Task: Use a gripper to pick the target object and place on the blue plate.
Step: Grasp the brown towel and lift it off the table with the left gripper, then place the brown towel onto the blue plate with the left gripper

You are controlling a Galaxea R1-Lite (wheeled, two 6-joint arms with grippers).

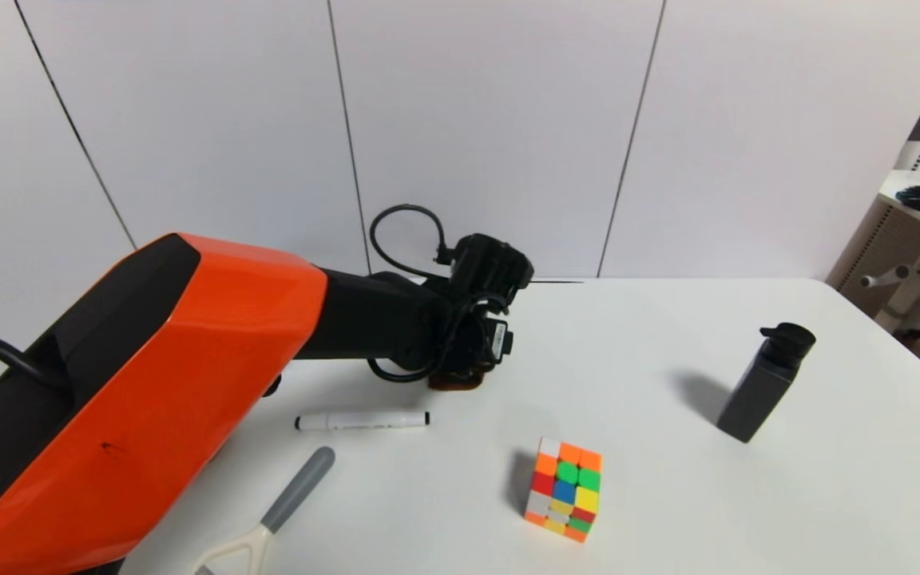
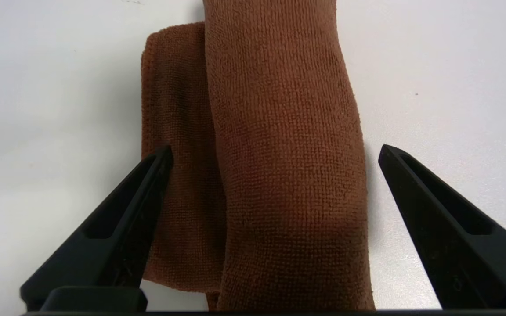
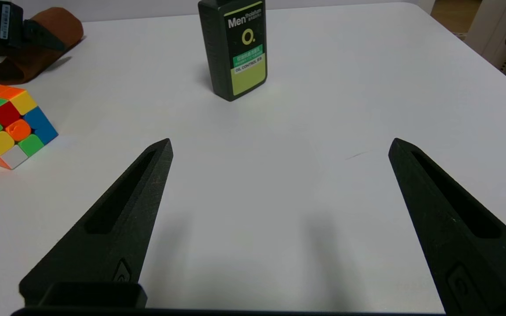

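Here on the white table point(image 1: 652, 495), into the pick now! See the left arm point(image 1: 188, 383) reaching across, over towards the far side. No sign of the plate in any view, perhaps hidden behind that arm. Down to the towel point(image 2: 288, 145), brown and folded, lying on the table right under the left gripper point(image 2: 275, 151). Open wide there, straddling the thick fold, with one finger over the flat flap and the other just beyond the edge. Nothing gripped! Next, by the look of it: settle low, close squarely on the fold, then lift and find the plate. Careful of catching only the top layer. Over to the right gripper point(image 3: 281, 142), idle above the table, open and empty. Well clear of the towel, the bottle point(image 1: 759, 391); nearer, the cube point(image 1: 564, 489); smallest, the marker point(image 1: 362, 420).
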